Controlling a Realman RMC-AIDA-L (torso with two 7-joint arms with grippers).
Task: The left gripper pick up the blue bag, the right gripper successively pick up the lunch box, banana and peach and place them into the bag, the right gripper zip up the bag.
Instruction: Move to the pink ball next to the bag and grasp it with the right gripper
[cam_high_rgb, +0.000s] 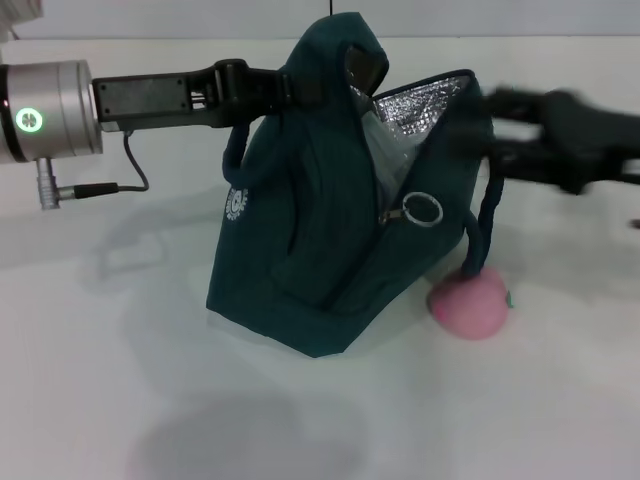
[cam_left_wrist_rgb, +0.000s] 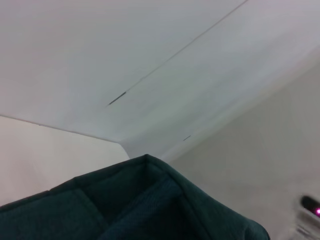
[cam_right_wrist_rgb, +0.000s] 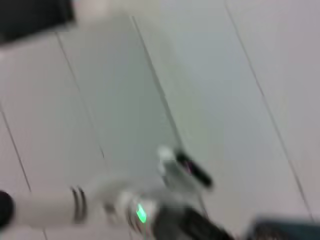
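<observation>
Blue bag (cam_high_rgb: 320, 250) hangs from left end effector (cam_high_rgb: 295, 88).

From my right wrist camera I see mostly pale panelled surface with thin seams. Low in the frame sits the left arm's silver wrist (cam_right_wrist_rgb: 135, 212), its green light glowing, beside a dark teal corner of the blue bag (cam_right_wrist_rgb: 285, 229).
</observation>
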